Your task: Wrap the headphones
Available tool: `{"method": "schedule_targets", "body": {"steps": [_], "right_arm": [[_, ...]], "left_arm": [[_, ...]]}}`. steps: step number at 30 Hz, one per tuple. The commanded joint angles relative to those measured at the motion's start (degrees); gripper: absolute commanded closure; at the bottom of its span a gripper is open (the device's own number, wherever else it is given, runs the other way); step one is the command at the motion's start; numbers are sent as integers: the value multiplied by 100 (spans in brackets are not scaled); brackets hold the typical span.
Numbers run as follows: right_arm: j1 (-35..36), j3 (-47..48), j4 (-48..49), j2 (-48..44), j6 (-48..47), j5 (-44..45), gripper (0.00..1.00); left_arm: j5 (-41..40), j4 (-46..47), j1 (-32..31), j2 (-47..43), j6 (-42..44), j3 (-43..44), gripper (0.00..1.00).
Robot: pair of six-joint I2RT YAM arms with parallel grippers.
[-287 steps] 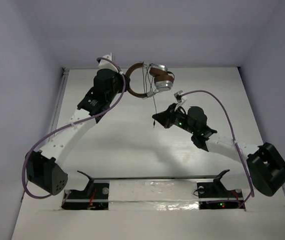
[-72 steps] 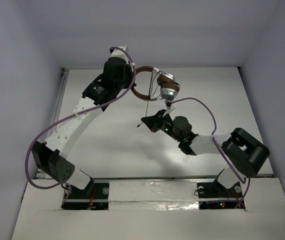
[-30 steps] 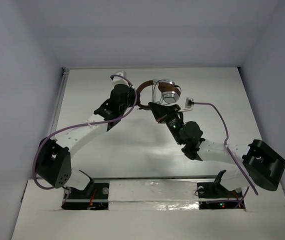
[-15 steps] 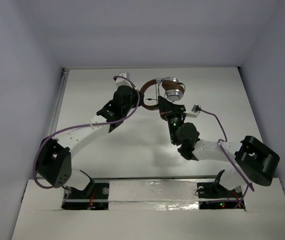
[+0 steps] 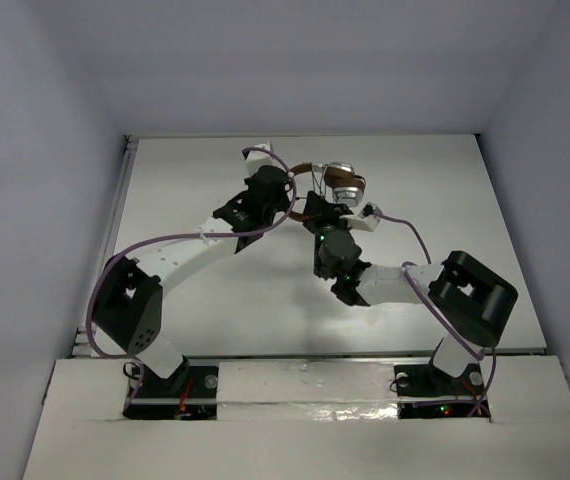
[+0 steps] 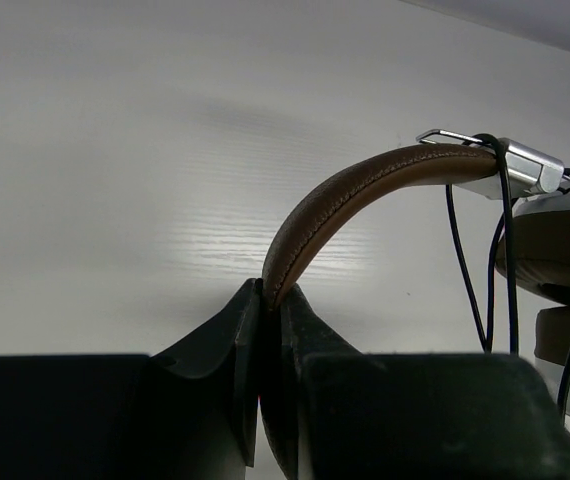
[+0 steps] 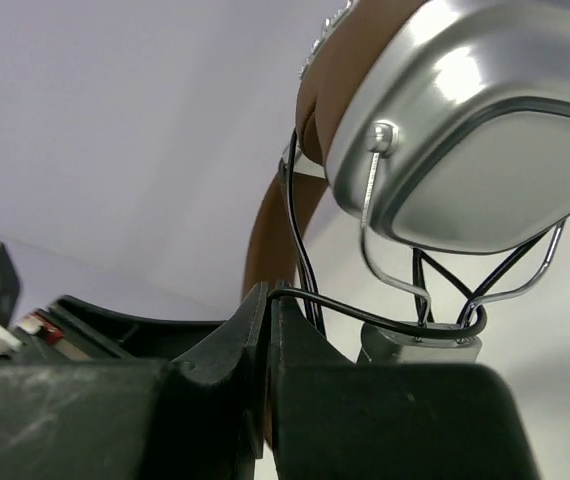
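The headphones [image 5: 337,181] hang above the far middle of the table. My left gripper [image 5: 283,200] is shut on the brown headband [image 6: 345,200], which arches up and right to a silver slider. My right gripper [image 5: 317,207] is shut on the thin black cord [image 7: 365,312] right below a silver earcup [image 7: 465,120]. The cord runs in several strands across the headband and the wire yoke [image 7: 445,290]. Both grippers sit close together, nearly touching the headphones from left and below.
Purple cables [image 5: 165,243] run along both arms. The white table [image 5: 215,290] has a metal rail along its left edge [image 5: 117,215]. Grey walls close the back and sides. The arm bases [image 5: 170,385] sit at the near edge.
Both grippers have moved closer together under the headphones. The right gripper has swung toward the far side to the earcups with the cord; the left gripper has shifted right with the headband.
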Motion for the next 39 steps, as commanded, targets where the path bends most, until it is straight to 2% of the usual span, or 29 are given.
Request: {"method": "schedule_targets", "body": {"steps": [1, 5, 7, 8, 9, 11, 12, 17, 26, 32, 39], "right_arm": [[39, 378, -693, 266, -108, 205, 100], [39, 668, -1090, 539, -142, -119, 100], [39, 844, -1571, 671, -29, -339, 94], [39, 932, -1705, 689, 16, -418, 90], [39, 968, -1793, 724, 33, -602, 80], [39, 1012, -2179, 698, 156, -665, 76], [39, 995, -2250, 680, 174, -883, 67], [39, 1161, -3304, 513, 183, -1350, 66], [39, 836, -3560, -93, -159, -1421, 67], [39, 776, -3763, -637, -318, -1955, 66], [39, 406, -4017, -1419, -511, -2396, 42]], "left_arm": [[-68, 285, -136, 19, 146, 609, 100], [-68, 276, -136, 152, 278, 768, 100], [-77, 171, -136, 239, 366, 943, 100], [-94, 144, -136, 266, 410, 996, 100], [-129, 92, -136, 292, 454, 1058, 100], [-147, 39, -136, 397, 559, 1216, 100], [-121, 12, -84, 433, 586, 1269, 100], [230, -32, 74, 661, 577, 1480, 100], [933, -129, 259, 925, 516, 1515, 100], [864, -50, 365, 1109, 498, 1314, 100], [776, 231, 426, 1461, 489, 1278, 100]]}}
